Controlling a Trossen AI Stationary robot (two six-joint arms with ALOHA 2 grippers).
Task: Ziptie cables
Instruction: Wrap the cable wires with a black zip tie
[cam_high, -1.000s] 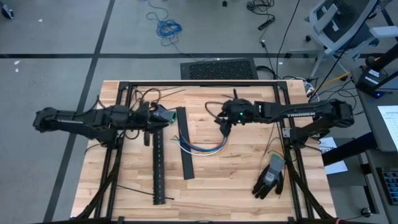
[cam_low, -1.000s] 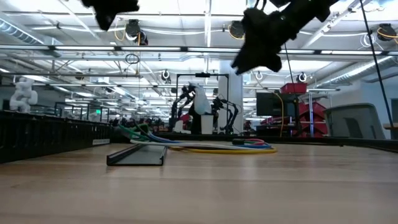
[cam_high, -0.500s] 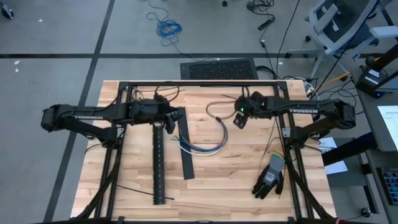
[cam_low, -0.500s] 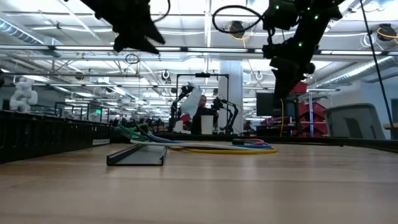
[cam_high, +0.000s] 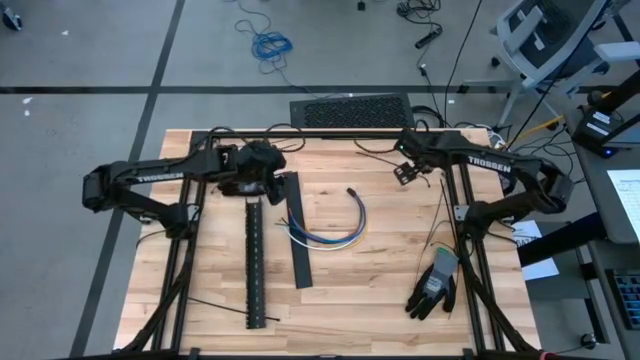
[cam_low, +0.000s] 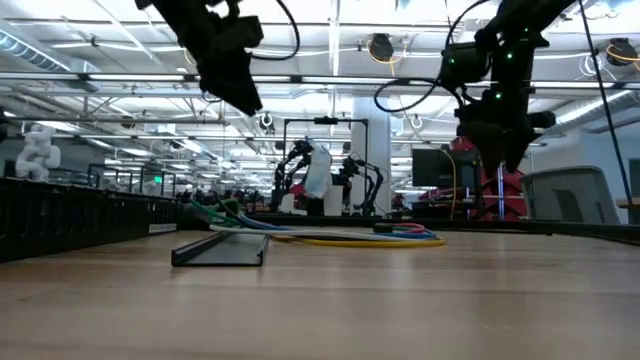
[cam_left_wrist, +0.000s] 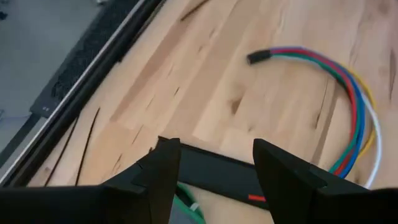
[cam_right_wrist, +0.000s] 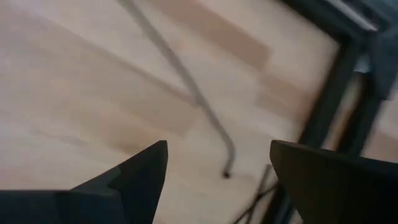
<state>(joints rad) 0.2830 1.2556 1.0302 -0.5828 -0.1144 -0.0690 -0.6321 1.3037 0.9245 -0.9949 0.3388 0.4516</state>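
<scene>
The cables (cam_high: 335, 228) lie on the wooden table in a curved bundle of blue, white and yellow wires. Their small dark connector (cam_high: 352, 190) is at the far end. They also show in the left wrist view (cam_left_wrist: 351, 106) and the low view (cam_low: 340, 237). My left gripper (cam_high: 272, 192) is open and empty above the far end of a black channel (cam_high: 297, 235), to the left of the cables. My right gripper (cam_high: 403, 173) is open and empty, to the right of the connector and farther back. Its wrist view shows bare wood and a thin grey strip (cam_right_wrist: 180, 71).
A long black perforated rail (cam_high: 254, 260) lies left of the channel. A grey and black glove (cam_high: 433, 285) lies at the near right. Thin black strips lie at the near left (cam_high: 215, 305). The black frame (cam_high: 330, 133) runs along the table's far edge and sides.
My right gripper has gone from over the cables' connector end toward the table's right and far edges, leaving the connector in view on the wood. My left gripper has gone toward the right, from beside the rail to the channel's far end.
</scene>
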